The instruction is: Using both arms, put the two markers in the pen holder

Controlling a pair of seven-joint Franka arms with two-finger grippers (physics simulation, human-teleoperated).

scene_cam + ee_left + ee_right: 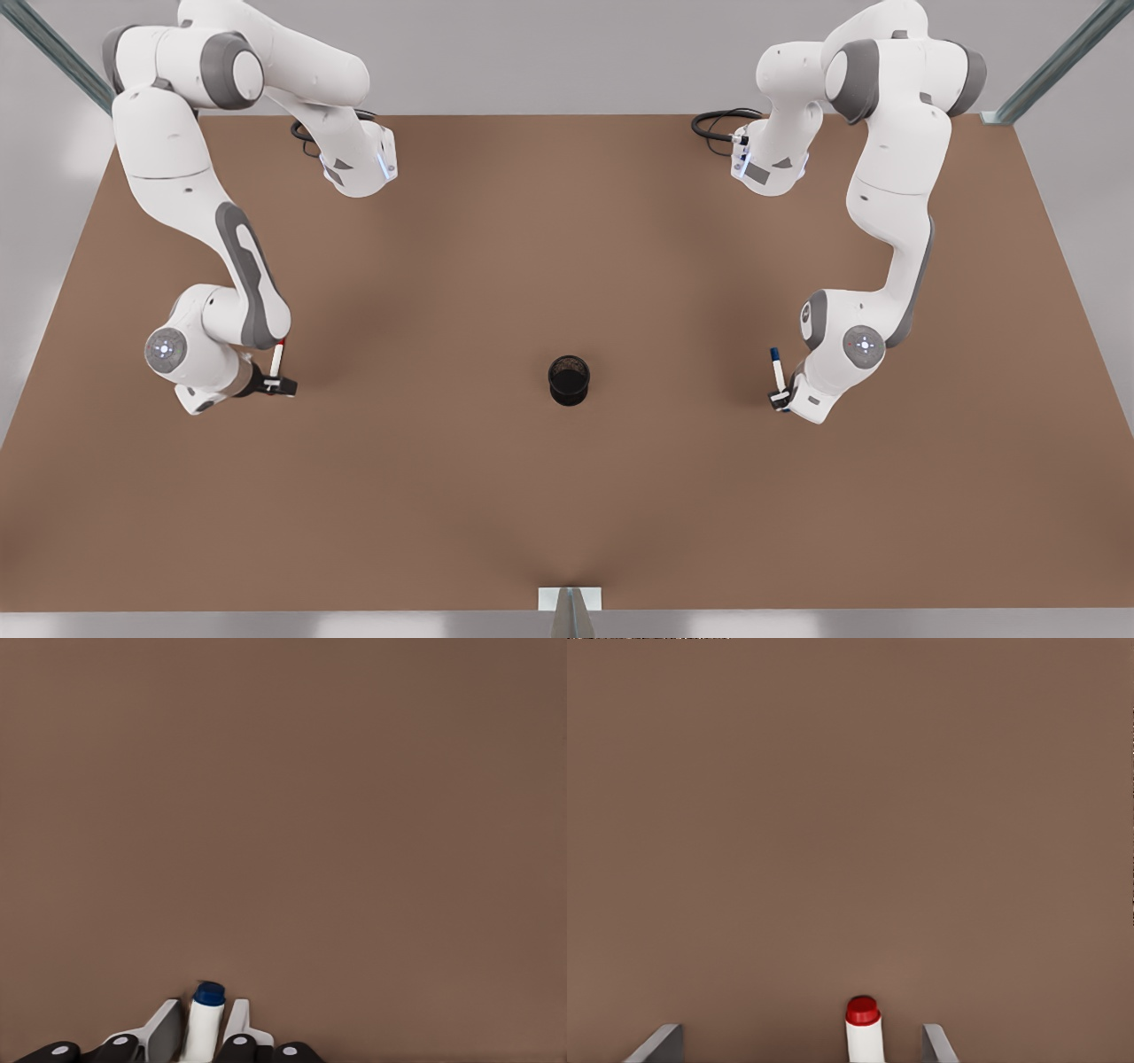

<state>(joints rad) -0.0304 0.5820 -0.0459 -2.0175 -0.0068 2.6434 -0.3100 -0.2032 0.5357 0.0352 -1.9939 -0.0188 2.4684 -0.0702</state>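
Note:
The pen holder (569,379), a small black round cup, stands upright in the middle of the brown table (567,496). At the front view's right, my left gripper (780,399) (205,1008) is shut on the white barrel of the blue-capped marker (777,368) (206,1023). At the front view's left, my right gripper (282,385) (801,1032) is open. Its fingers (660,1045) stand wide on either side of the red-capped marker (277,357) (863,1028) without touching it. Both markers are well apart from the cup.
The arms' bases and black cables (722,120) sit at the table's far edge. A small metal bracket (570,600) is fixed at the middle of the near edge. Bare tabletop lies between each gripper and the cup.

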